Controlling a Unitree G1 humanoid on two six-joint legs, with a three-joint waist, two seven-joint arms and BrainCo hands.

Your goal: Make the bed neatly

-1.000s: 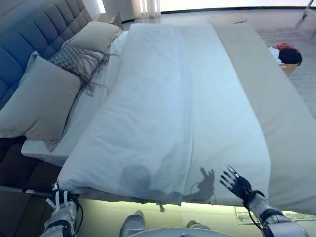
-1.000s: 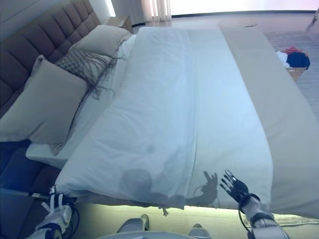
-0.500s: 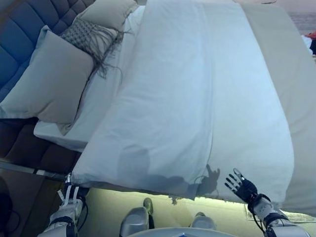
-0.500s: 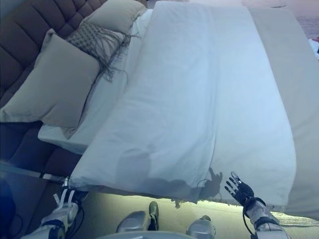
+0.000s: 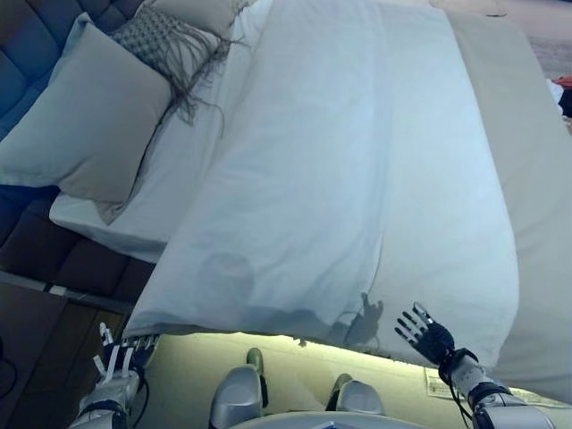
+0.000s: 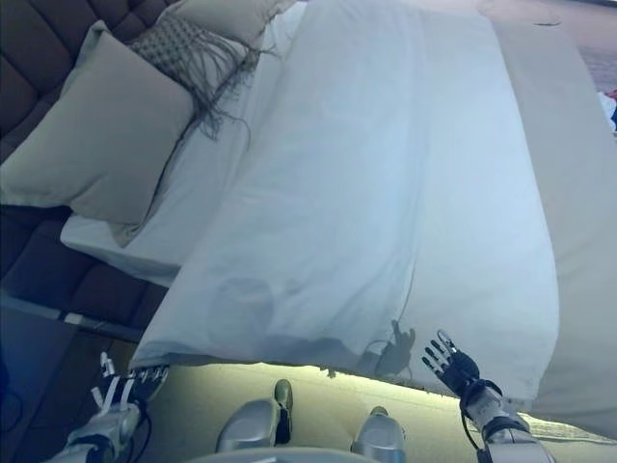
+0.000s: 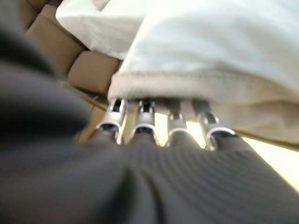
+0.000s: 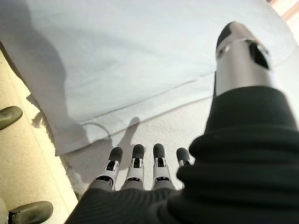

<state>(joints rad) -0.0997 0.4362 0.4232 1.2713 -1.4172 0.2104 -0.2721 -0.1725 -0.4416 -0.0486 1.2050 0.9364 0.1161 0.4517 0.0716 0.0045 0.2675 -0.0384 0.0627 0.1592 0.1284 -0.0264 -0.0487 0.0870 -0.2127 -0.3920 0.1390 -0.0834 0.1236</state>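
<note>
Left eye view: the white duvet [image 5: 357, 179] lies across the bed [image 5: 527, 179], its long axis running away from the robot, its near hem hanging over the bed's edge right in front of both hands. The right hand [image 5: 427, 337] is at that hem with fingers straight and spread, gripping nothing (its wrist view shows the fingertips resting on or just above the cloth). The left hand [image 5: 119, 362] is just below the duvet's near left corner, fingers straight, tips touching or almost touching the hem, nothing held. Both hands look about equally near. The duvet looks fairly smooth with one long lengthwise fold; pillows [image 5: 89, 125] sit at the headboard end, well apart from the hands.
</note>
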